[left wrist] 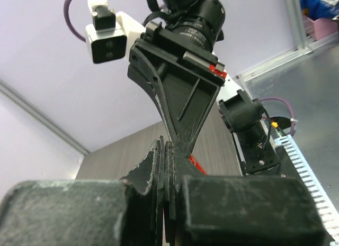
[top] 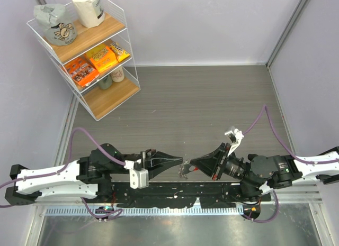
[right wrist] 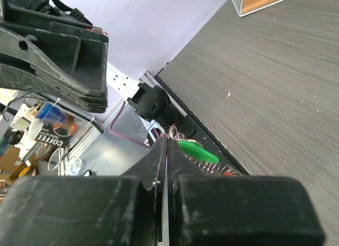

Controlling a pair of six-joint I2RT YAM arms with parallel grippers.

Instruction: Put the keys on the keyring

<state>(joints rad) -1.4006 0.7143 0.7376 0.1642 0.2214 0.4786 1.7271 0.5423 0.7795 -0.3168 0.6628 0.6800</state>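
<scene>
Centrally, at the near edge of the grey wood-grain tabletop [top: 212,98], with broad bare surface beyond:

- Black left gripper [top: 179,164]: fingers pressed together.
- Black right gripper [top: 193,164]: likewise, tips near the left's.
- Green-headed metal key [right wrist: 197,151] and silvery coiled keyring [right wrist: 209,165] with a red arc: just beside the tips. Which claw pinches them, cannot tell.
- White wire shelf [top: 85,50] of snack packets: far-left corner, well apart.

Black two-finger right gripper [right wrist: 166,146]: jaws pressed together, only thin seam between. Small key [right wrist: 197,151] with bright green head just beside tips, on right. Silvery coiled metal keyring [right wrist: 211,166] under it (small red bit at far end). Dark wood-grain table [right wrist: 275,87] behind.
</scene>
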